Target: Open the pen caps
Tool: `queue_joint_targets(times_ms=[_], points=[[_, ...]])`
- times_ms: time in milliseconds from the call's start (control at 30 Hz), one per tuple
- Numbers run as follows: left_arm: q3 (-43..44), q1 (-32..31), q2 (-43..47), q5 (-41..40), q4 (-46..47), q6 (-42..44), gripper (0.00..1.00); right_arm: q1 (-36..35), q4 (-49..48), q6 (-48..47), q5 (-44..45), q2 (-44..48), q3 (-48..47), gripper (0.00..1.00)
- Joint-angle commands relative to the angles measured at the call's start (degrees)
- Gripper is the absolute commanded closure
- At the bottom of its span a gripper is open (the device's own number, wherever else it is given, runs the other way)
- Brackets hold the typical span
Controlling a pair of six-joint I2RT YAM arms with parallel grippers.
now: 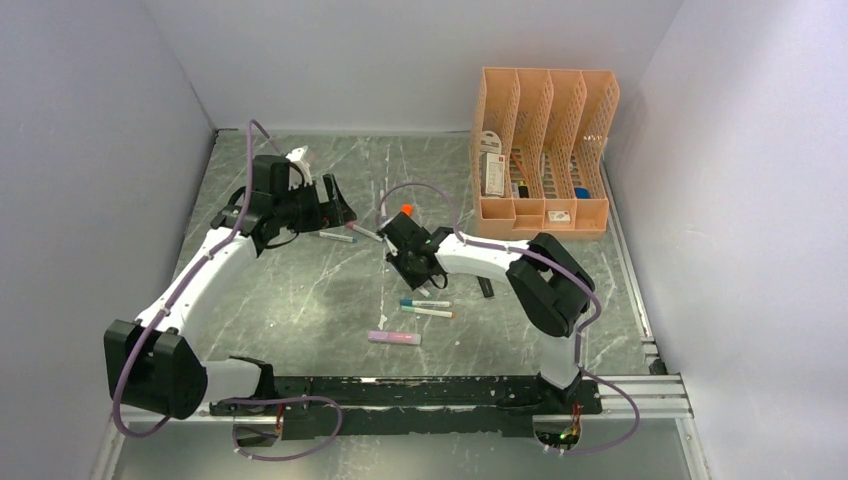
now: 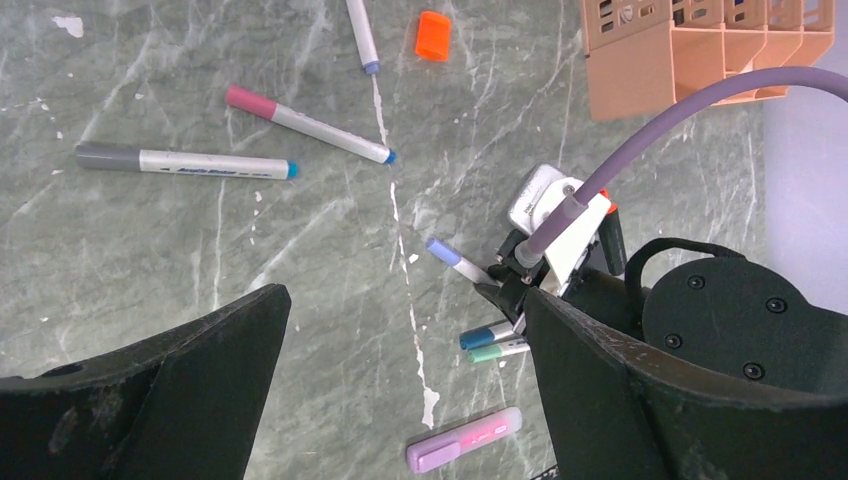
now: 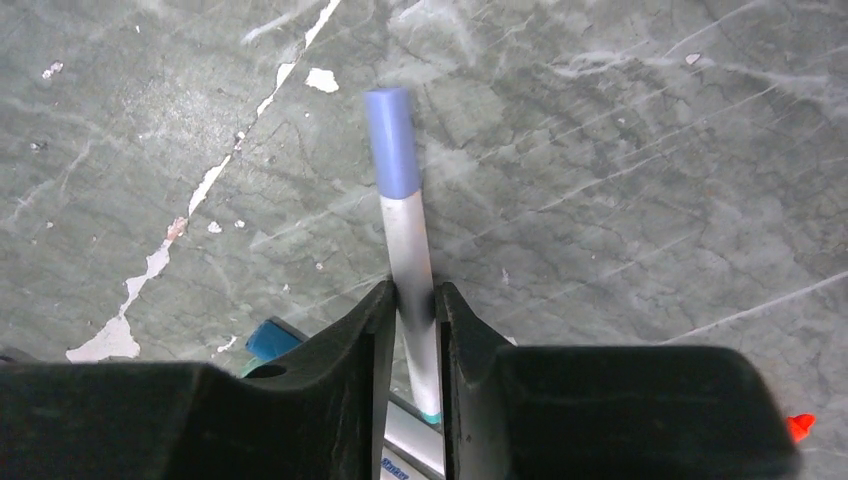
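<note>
My right gripper (image 3: 412, 300) is shut on the white barrel of a pen (image 3: 408, 250), and its lilac-blue cap (image 3: 390, 145) sticks out past the fingertips, still on. The same pen (image 2: 443, 250) shows in the left wrist view, poking out of the right gripper (image 2: 505, 280). My left gripper (image 2: 405, 300) is open with nothing between its fingers, hanging over the table to the upper left of the right gripper (image 1: 405, 248). A loose orange cap (image 2: 432, 36) lies on the table. Grey-capped (image 2: 180, 161) and pink-capped (image 2: 310, 124) pens lie beyond my left gripper (image 1: 335, 205).
Blue-capped (image 2: 490, 335) and green-capped (image 2: 495, 352) pens lie side by side by the right gripper, and a pink-lilac highlighter (image 2: 465, 440) lies nearer the arm bases. A stubby black pen (image 1: 485, 287) lies by the right arm. A peach mesh organiser (image 1: 543, 150) stands back right.
</note>
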State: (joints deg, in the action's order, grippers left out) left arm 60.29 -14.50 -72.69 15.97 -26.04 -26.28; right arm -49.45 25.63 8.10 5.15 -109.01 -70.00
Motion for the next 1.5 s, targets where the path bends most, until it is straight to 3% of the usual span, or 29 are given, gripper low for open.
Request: queue_joint_targets(times_ms=[0,367,500,667,900,1300,1467], points=[[1.13,0.46,-1.24,2.67,2.66,-1.56,0.0,0.69,-0.63,-0.6,1.87,-1.52,2.09,0.81],[0.26,0.44,-3.75,11.74,13.79,-8.94,0.0,11.48,-5.0,3.85,-11.27,12.26,3.89,0.87],[-4.84,0.17,-4.4,18.67,26.57,-17.24,0.0,14.78,-6.55,6.56,-19.56,16.68,5.48,0.87],[-9.69,-3.09,-5.54,19.95,40.51,-25.14,0.0,16.28,-10.01,11.66,-26.89,20.19,7.68,0.87],[-10.43,-8.13,-9.31,17.36,46.44,-27.43,0.01,16.67,-14.29,16.68,-33.08,22.5,9.34,0.87],[-10.15,-10.58,-13.1,15.52,47.82,-27.47,0.06,17.11,-16.18,19.56,-33.06,25.37,9.61,0.87],[-10.35,-11.46,-14.41,15.87,50.22,-28.52,0.2,17.1,-17.15,20.04,-33.44,24.94,9.69,0.88]])
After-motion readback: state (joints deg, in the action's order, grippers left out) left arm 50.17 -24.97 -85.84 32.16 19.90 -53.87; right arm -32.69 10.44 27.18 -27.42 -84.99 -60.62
